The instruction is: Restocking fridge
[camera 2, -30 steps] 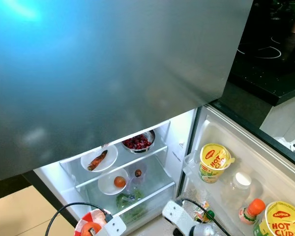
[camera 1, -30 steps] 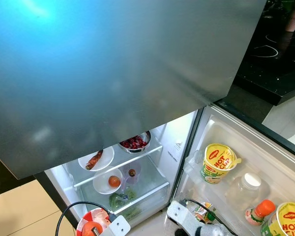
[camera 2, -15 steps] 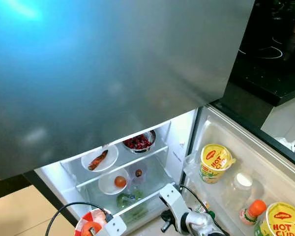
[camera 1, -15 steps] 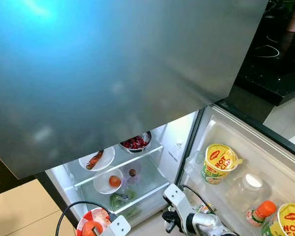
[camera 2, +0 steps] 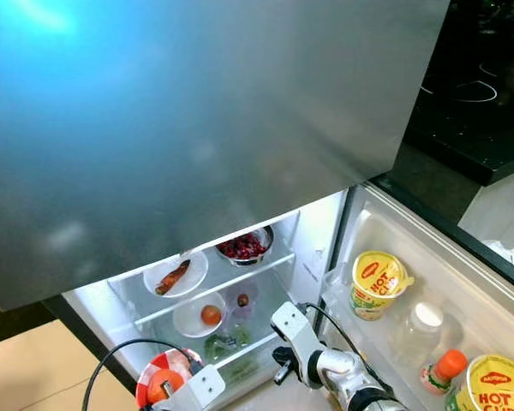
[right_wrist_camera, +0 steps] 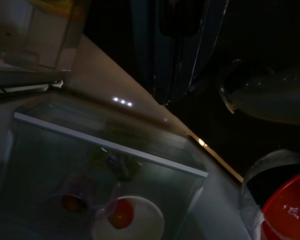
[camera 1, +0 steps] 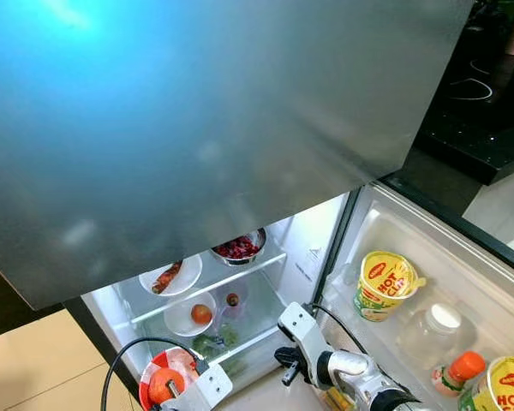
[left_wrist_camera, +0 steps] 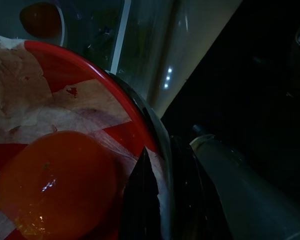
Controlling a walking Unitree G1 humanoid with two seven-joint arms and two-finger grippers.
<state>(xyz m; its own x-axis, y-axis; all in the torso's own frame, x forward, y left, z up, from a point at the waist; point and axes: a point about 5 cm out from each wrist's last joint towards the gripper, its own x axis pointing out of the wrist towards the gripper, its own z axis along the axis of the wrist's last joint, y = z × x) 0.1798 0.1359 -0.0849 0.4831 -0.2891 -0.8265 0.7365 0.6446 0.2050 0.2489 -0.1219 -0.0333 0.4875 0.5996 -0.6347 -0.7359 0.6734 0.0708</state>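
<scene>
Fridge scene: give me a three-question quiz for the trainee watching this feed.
1. True or false: the left gripper grips the rim of a red bowl holding an orange fruit.
2. The steel bowl on the upper glass shelf holds: A) red berries, B) eggs, C) rice.
3. Fill in: the yellow cup stands in the fridge ____.

Key:
1. True; one finger sits inside the rim, one outside.
2. A.
3. Door, beside a clear jar. The right gripper hangs before the lower shelf.
</scene>
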